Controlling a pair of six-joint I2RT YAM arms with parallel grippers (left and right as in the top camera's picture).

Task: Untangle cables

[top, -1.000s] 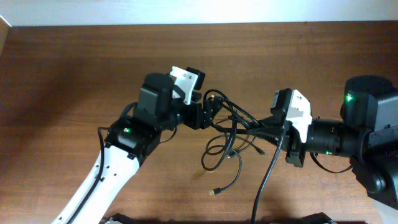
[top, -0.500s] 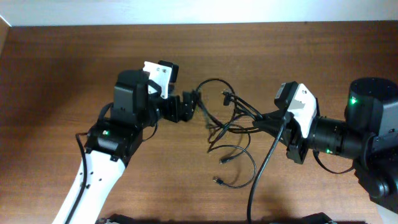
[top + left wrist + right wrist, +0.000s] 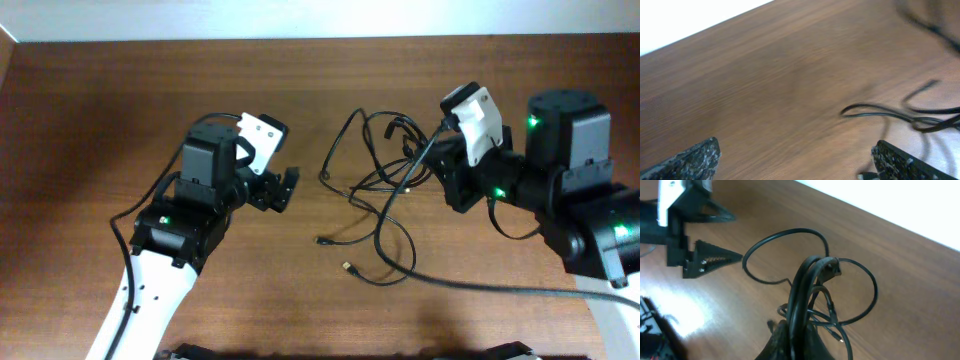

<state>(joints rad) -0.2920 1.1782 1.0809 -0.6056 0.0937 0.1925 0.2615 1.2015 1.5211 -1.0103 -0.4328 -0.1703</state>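
Note:
The cables (image 3: 375,170) are thin black cords in a loose tangle of loops at mid-table. One plug end (image 3: 320,240) and a gold-tipped end (image 3: 347,267) lie toward the front. My right gripper (image 3: 438,168) is shut on a bunch of the cords, and in the right wrist view the cables (image 3: 805,285) rise from the closed fingers (image 3: 802,332) into wide loops. My left gripper (image 3: 287,188) is open and empty, left of the tangle and apart from it. Its view shows spread jaws (image 3: 795,155) over bare wood, with cable loops (image 3: 890,115) to the right.
The right arm's thicker black cable (image 3: 470,285) sweeps from its wrist across the tangle and along the table front to the right. The wooden table (image 3: 90,120) meets a white wall at the back. The left gripper (image 3: 700,260) shows in the right wrist view.
My left gripper has let go of the cords and drawn back to the left. My right gripper has pulled the bunch right and toward the back, spreading the loops.

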